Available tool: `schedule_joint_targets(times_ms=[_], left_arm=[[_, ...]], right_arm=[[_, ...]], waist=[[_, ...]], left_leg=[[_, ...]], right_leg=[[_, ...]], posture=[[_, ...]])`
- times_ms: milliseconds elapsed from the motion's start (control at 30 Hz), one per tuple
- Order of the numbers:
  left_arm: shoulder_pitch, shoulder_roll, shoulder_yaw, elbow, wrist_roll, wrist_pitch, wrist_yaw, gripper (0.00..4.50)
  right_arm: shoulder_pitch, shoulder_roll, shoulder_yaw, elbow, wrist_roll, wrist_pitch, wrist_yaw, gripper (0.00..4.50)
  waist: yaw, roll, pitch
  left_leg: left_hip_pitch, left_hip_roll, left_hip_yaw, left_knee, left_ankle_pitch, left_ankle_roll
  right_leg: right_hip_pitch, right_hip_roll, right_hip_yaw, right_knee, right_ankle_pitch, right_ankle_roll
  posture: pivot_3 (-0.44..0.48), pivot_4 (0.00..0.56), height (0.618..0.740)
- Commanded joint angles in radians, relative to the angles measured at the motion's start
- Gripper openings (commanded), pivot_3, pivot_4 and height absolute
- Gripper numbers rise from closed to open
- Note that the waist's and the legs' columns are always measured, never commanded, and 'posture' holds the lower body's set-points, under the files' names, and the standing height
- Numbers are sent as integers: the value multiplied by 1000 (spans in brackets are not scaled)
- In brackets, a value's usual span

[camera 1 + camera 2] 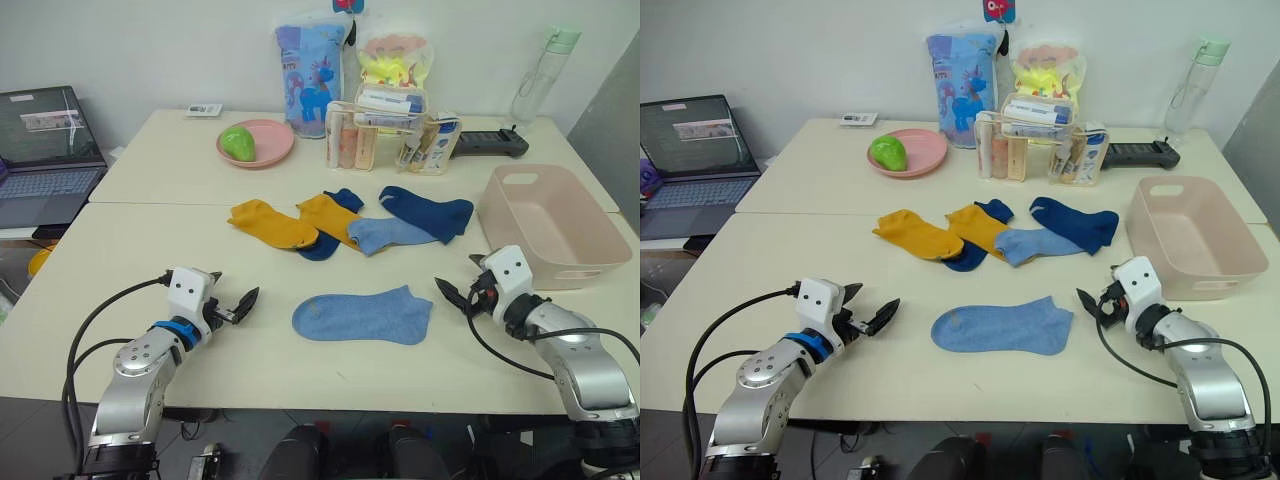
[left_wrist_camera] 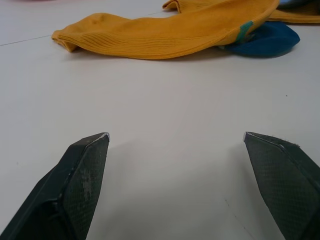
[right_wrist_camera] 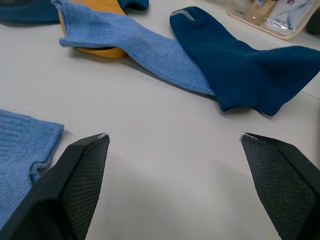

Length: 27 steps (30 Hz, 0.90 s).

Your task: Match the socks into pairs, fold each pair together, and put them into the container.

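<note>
Blue, head view: I see one light blue sock [image 1: 362, 316] flat between my grippers; other socks [image 1: 350, 224] heaped behind; pink container [image 1: 548, 224] far right.
Left wrist: left gripper [image 2: 175, 145] jaws apart, mustard sock [image 2: 165, 29] ahead.
Right wrist: right gripper [image 3: 172, 142] jaws apart, navy sock [image 3: 240, 65] ahead.

One navy sock [image 1: 335, 222] lies mostly hidden under the two mustard socks [image 1: 300, 222], only its toe and cuff showing, and the far light blue sock [image 1: 392, 234] has one end tucked beneath another navy sock [image 1: 428, 212]. The laptop [image 1: 45, 150] is cut off by the picture's edge beyond the table's left edge. Labels on the tubes in the clear organiser box [image 1: 385, 135] near the table's far edge are too small to read.
</note>
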Motion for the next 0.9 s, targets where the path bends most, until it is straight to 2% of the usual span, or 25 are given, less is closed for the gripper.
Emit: schedule_joint_targets(times_ms=[33,333,433,567,900], left_arm=[[-15,8,2,-23,-12,-10,-14,4481],[-17,15,-31,-167,-120,72,-118,4481],[-80,60,-43,-311,-236,193,-170,4481],[-135,101,-55,-397,-319,304,-183,4481],[-134,71,-62,-438,-341,352,-104,4481]], right_arm=[[-29,-2,13,-59,0,1,1,4500],[-179,28,149,10,-58,-20,12,4500],[-318,60,281,186,-161,-139,42,4500],[-428,127,356,356,-236,-233,27,4500],[-558,186,424,622,-390,-429,-20,4500]], waist=[[0,0,0],[-6,0,0],[-12,-1,1],[-25,0,0],[-27,0,0]], left_leg=[[0,0,0,0,0,0],[0,0,0,0,0,0],[0,0,0,1,0,0],[1,0,0,0,0,-1],[2,0,1,0,1,-2]], right_leg=[[0,0,0,0,0,0],[0,0,0,0,0,0],[0,0,0,0,0,0],[0,0,0,1,1,-1],[0,1,1,1,1,-1]], posture=[[0,150,740],[0,150,740],[0,150,740],[0,150,740],[0,150,740]])
